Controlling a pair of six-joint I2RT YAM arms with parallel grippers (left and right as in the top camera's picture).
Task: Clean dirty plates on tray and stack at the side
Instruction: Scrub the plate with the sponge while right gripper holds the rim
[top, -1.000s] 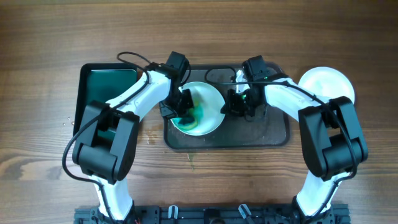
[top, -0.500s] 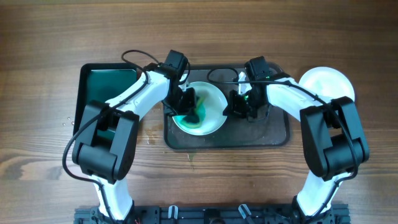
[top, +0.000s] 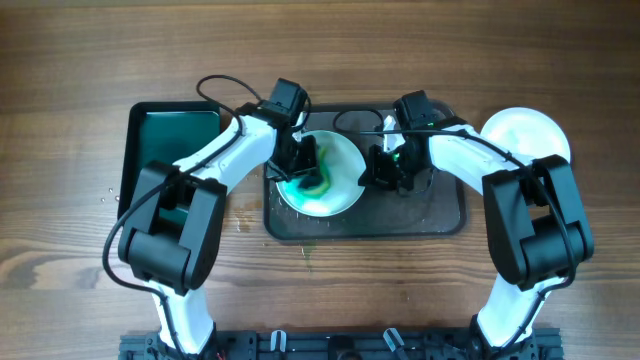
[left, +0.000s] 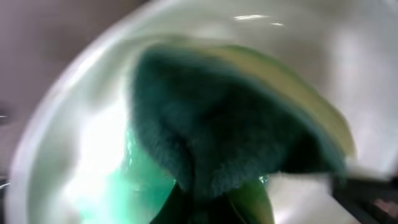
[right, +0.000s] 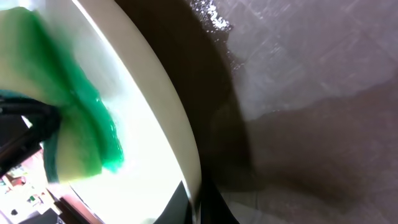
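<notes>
A white plate (top: 335, 165) with teal-green smears lies on the left part of the dark tray (top: 440, 215). My left gripper (top: 303, 168) is shut on a green-and-yellow sponge (top: 314, 180) and presses it into the plate's middle; the sponge fills the left wrist view (left: 217, 137). My right gripper (top: 375, 170) is shut on the plate's right rim (right: 186, 137), one finger inside and one outside. A clean white plate (top: 525, 132) sits on the table to the right of the tray. No third plate shows.
A smaller black tray with green inside (top: 172, 135) stands left of the dark tray, under my left arm. Bare wooden table (top: 80, 80) surrounds both trays. The tray's right half (right: 323, 124) is solid and scuffed.
My left gripper has slid the sponge to the right and up across the plate. The green smear has spread. The right gripper and the plate have held still.
</notes>
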